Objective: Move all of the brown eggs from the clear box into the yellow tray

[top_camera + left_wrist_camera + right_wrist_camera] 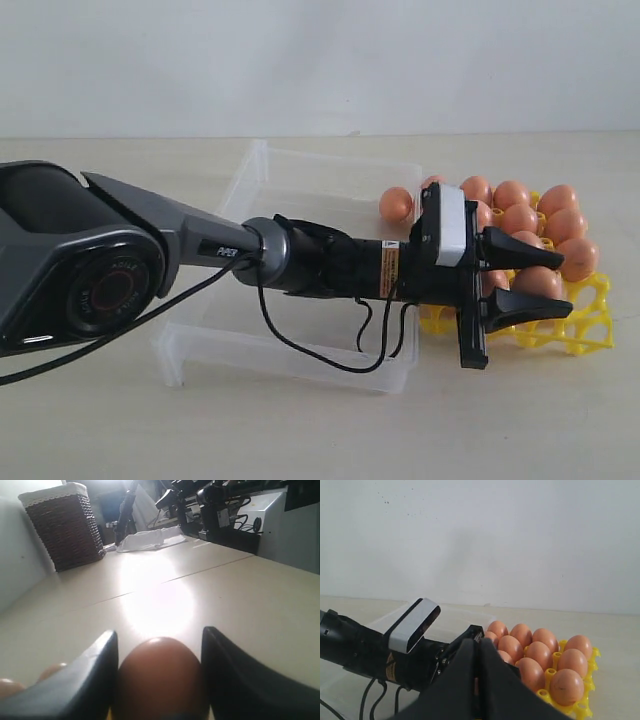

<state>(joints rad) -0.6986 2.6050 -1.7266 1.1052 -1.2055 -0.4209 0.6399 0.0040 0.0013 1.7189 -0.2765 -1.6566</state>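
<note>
My left gripper (pixel 566 287) reaches across the clear box (pixel 285 352) to the yellow tray (pixel 585 330). It is shut on a brown egg (pixel 537 282), held low over the tray's near cups. In the left wrist view that egg (pixel 160 680) fills the gap, and both dark fingers (pixel 95 680) press on its sides. Several brown eggs (pixel 515 195) sit in the tray's far rows. One brown egg (pixel 396 204) lies in the box by its right wall. My right gripper (pixel 479 642) is shut with nothing in it, looking at the tray (pixel 587 707) and its eggs (pixel 540 652).
The left arm's black cable (pixel 300 345) hangs down into the box. In the left wrist view a brown wicker basket (pixel 65 525), a white cloth (pixel 150 539) and dark equipment (pixel 225 510) stand at the table's far end.
</note>
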